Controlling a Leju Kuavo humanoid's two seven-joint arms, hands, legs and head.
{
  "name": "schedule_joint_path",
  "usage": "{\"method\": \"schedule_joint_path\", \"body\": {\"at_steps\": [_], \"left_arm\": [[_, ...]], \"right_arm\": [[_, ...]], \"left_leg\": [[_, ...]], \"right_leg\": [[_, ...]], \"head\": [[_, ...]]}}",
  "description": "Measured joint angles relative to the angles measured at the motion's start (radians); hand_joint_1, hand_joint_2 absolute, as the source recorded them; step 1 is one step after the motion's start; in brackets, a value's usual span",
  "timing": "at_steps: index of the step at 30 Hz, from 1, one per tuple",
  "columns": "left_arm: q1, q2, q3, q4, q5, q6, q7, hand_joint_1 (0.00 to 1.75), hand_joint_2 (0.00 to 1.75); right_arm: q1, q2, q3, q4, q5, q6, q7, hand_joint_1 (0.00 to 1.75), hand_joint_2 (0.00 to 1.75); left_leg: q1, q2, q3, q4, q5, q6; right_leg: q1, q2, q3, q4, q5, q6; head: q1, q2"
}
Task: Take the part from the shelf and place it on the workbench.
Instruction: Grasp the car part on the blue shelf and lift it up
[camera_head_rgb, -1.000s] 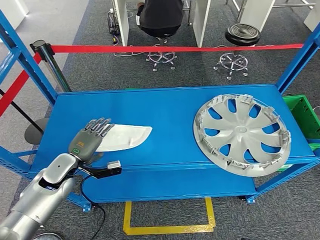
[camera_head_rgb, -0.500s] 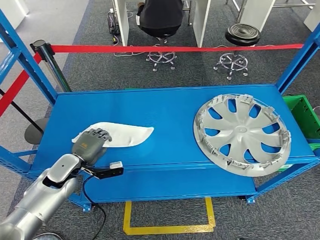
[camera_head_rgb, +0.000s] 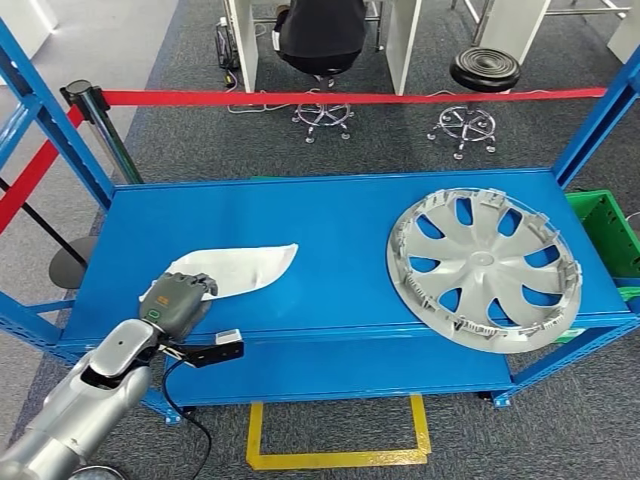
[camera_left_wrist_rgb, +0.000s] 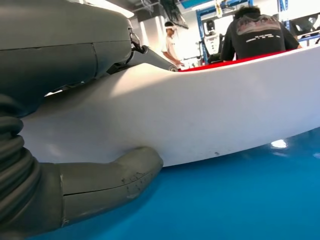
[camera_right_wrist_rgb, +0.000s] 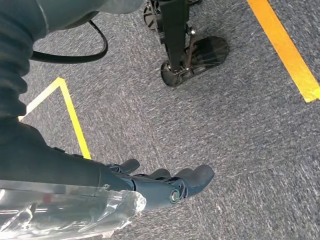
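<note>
A flat white part (camera_head_rgb: 245, 267), pointed at one end, lies on the blue shelf (camera_head_rgb: 340, 215). My left hand (camera_head_rgb: 178, 296) grips its near left end, fingers curled over the top. In the left wrist view the thumb (camera_left_wrist_rgb: 109, 180) lies under the white part (camera_left_wrist_rgb: 211, 115) and the darker fingers (camera_left_wrist_rgb: 64, 45) press on it from above. My right hand (camera_right_wrist_rgb: 166, 184) hangs over the grey carpet with its fingers stretched out and nothing in it.
A large silver wheel cover (camera_head_rgb: 483, 265) lies on the shelf's right side. A green crate (camera_head_rgb: 606, 225) stands past the right end. Behind the shelf run a red barrier tape (camera_head_rgb: 340, 97), a seated person (camera_head_rgb: 321, 35) and a stool (camera_head_rgb: 483, 75). Yellow floor tape (camera_head_rgb: 336, 440) marks the carpet in front.
My left hand's fingers, spread flat on the part a second ago, have curled around its end. The part has shifted a little toward the left.
</note>
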Motion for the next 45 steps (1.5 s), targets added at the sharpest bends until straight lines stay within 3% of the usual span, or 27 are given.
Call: {"method": "schedule_joint_path", "body": {"at_steps": [2,4,8,11,13,19,22,24,28,32,36,43,45], "left_arm": [[0.009,0.0,0.004,-0.008,0.014,-0.001,-0.007,1.75,1.75],[0.024,-0.007,0.021,-0.023,0.112,-0.023,-0.077,1.75,1.75],[0.12,-0.066,0.13,-0.12,0.674,-0.191,-0.365,1.75,1.75],[0.214,-0.138,0.238,-0.226,1.058,-0.385,-0.471,1.75,1.75],[0.247,-0.175,0.302,-0.275,1.155,-0.449,-0.483,1.75,1.75],[0.278,-0.246,0.405,-0.336,1.254,-0.514,-0.481,1.75,1.75],[0.278,-0.297,0.441,-0.371,1.459,-0.582,-0.439,1.75,1.75],[0.278,-0.334,0.47,-0.396,1.585,-0.567,-0.399,1.75,1.75],[0.293,-0.368,0.506,-0.433,1.481,-0.458,-0.447,1.75,1.75],[0.319,-0.384,0.506,-0.443,1.375,-0.474,-0.535,1.75,1.75],[0.34,-0.408,0.5,-0.456,1.323,-0.455,-0.566,1.75,1.75],[0.383,-0.424,0.483,-0.482,1.188,-0.361,-0.606,1.75,1.75],[0.401,-0.426,0.479,-0.487,1.164,-0.348,-0.622,1.75,1.75]], "right_arm": [[-0.001,0.0,-0.008,0.0,-0.002,0.0,-0.003,0.0,1.75],[-0.002,0.0,-0.014,0.0,-0.007,0.0,-0.004,0.0,1.75],[-0.004,0.001,-0.026,0.0,-0.02,0.001,-0.005,0.0,1.75],[-0.006,0.005,-0.028,0.0,-0.018,-0.013,-0.006,0.0,1.75],[-0.006,0.008,-0.028,0.0,-0.016,-0.022,-0.008,0.0,1.75],[-0.01,0.01,-0.022,0.0,0.038,-0.053,-0.009,0.0,1.75],[-0.01,0.01,-0.018,0.0,0.049,-0.056,-0.019,0.0,1.75],[-0.011,0.011,-0.017,0.0,0.041,-0.056,-0.029,0.0,1.75],[-0.012,0.014,-0.014,0.0,0.051,-0.061,-0.025,0.0,1.75],[-0.011,0.014,-0.006,0.0,0.063,-0.059,0.009,0.0,1.75],[-0.009,0.014,0.0,0.0,0.07,-0.067,0.031,0.0,1.75],[-0.005,0.014,0.01,0.0,0.107,-0.037,0.067,0.0,1.75],[0.004,0.011,0.041,0.0,0.177,-0.025,0.077,0.0,1.75]], "left_leg": [[0.0,0.0,0.0,0.0,0.0,0.0],[0.0,0.0,0.0,0.0,0.0,0.0],[0.0,0.0,0.0,0.0,0.0,0.0],[0.0,0.0,0.0,0.0,-0.002,0.0],[0.0,0.0,0.0,0.0,-0.002,0.0],[0.0,0.0,0.0,0.0,-0.001,0.0],[0.0,0.0,0.0,0.0,-0.001,0.0],[0.0,0.0,0.0,0.0,-0.002,0.0],[0.0,0.0,0.0,0.0,-0.002,0.0],[-0.001,0.0,0.0,0.001,-0.005,0.003],[-0.003,-0.001,0.0,0.007,-0.01,0.007],[-0.008,0.0,0.001,0.022,-0.018,0.029],[-0.004,0.002,0.003,0.017,-0.011,0.039]], "right_leg": [[0.0,0.0,0.0,0.0,0.0,0.0],[0.0,0.0,0.0,0.0,0.0,0.0],[0.0,0.0,0.0,0.0,0.0,0.0],[0.0,0.001,0.0,0.0,-0.001,0.0],[0.0,0.001,0.0,0.0,-0.001,0.001],[0.0,-0.001,0.0,0.001,-0.002,0.002],[0.0,-0.001,0.0,0.001,-0.002,0.002],[0.0,-0.001,0.001,0.001,-0.002,0.002],[0.0,-0.001,0.0,0.001,-0.002,0.002],[-0.002,-0.001,0.001,0.0,-0.003,0.002],[-0.004,-0.001,0.003,0.0,-0.005,0.006],[-0.011,-0.001,0.013,-0.001,-0.008,0.025],[-0.01,-0.004,0.0,0.035,-0.042,0.027]], "head": [[0.0,0.0],[0.0,0.0],[0.0,0.0],[0.0,0.0],[0.0,0.0],[0.0,0.0],[0.0,0.0],[0.0,0.0],[0.0,0.0],[0.0,0.0],[0.0,0.0],[0.0,0.0],[0.001,0.0]]}}
